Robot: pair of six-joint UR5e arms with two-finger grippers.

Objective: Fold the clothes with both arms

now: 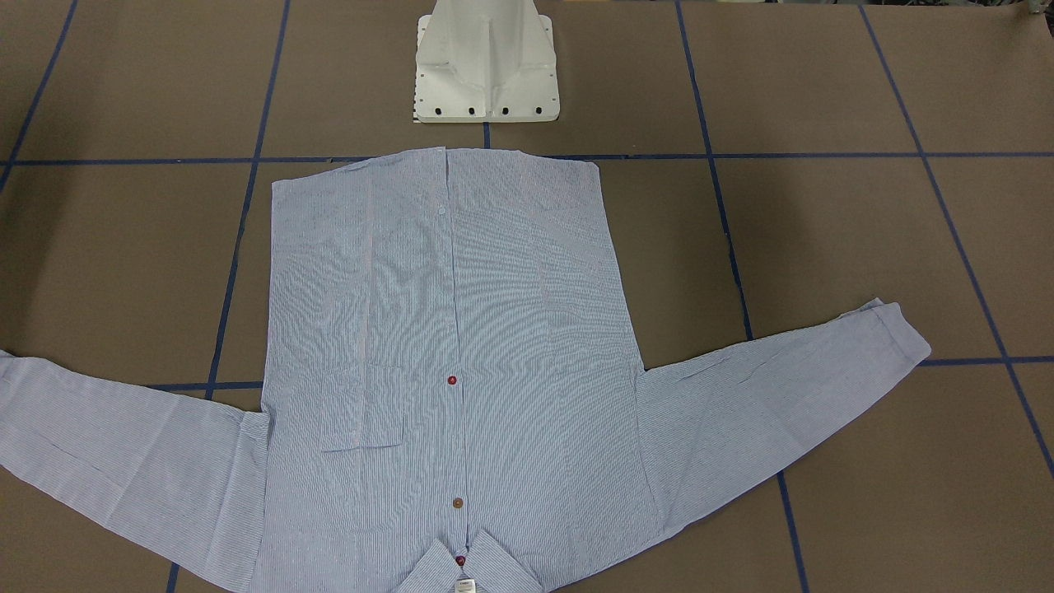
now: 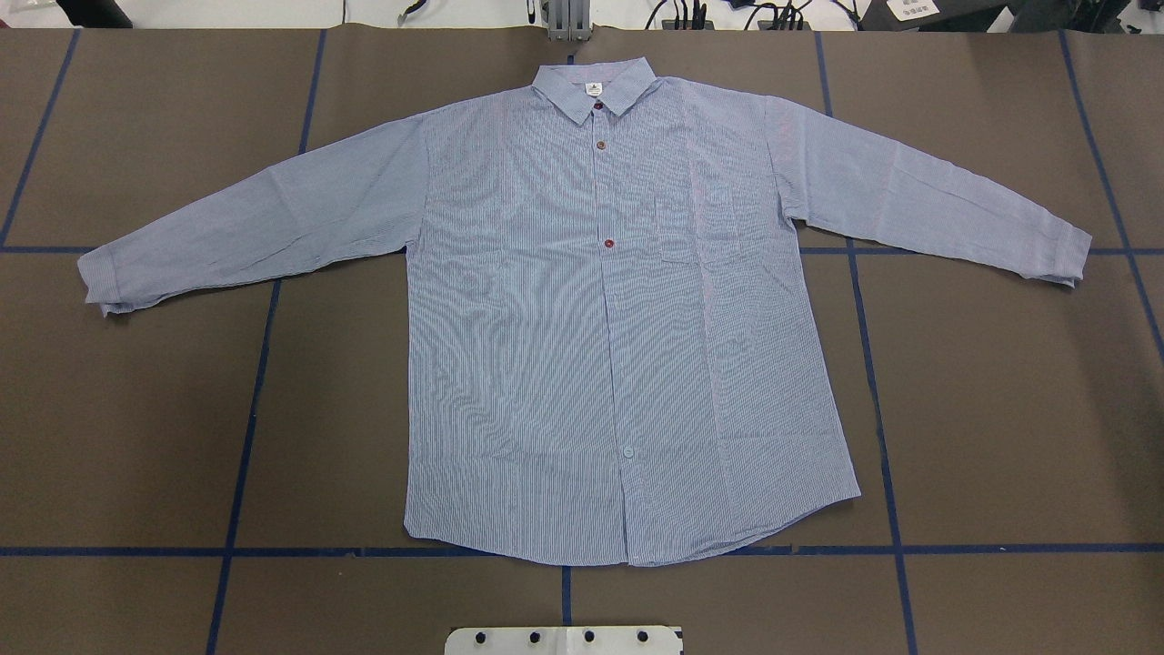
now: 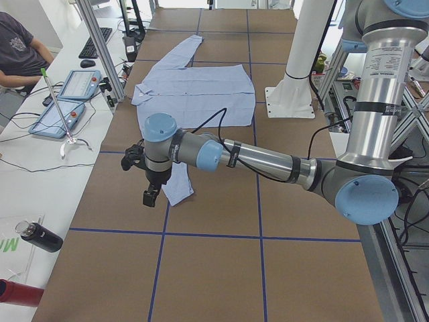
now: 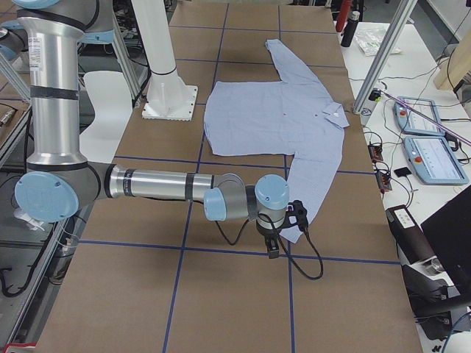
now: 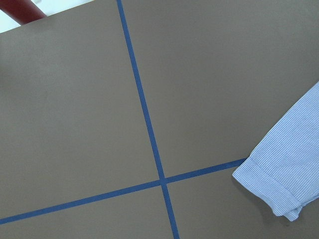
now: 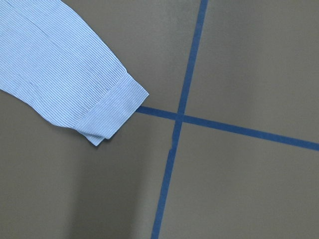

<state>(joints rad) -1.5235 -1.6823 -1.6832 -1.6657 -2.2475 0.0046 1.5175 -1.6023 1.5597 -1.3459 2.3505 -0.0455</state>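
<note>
Shirt (image 2: pixel 618 346) lay flat, front up and buttoned, on the brown table (image 2: pixel 136 409), spread across the blue tape lines (image 2: pixel 245 409). Its collar (image 2: pixel 596 86) pointed away from the white pedestal (image 1: pixel 486 74), and the hem lay nearest it. Both sleeves were stretched out sideways and angled slightly toward the hem. The pocket (image 2: pixel 696 227) sat on the robot's right half of the chest. We counted three dark buttons (image 2: pixel 608 242) on the upper part of the front.

Left arm (image 3: pixel 268 161) reached out high over the table. The left gripper (image 3: pixel 150 197) pointed down, above and beside the left cuff (image 5: pixel 274 184). From the side view we could not tell whether its fingers were apart or together. Its wrist camera showed the cuff and a tape crossing next to it.

Right arm (image 4: pixel 154 184) was posed likewise at the other end. The right gripper (image 4: pixel 273 248) pointed down close to the right cuff (image 6: pixel 112 112). Again we could not tell whether the fingers were apart or together. Neither gripper touched the cloth.
</note>
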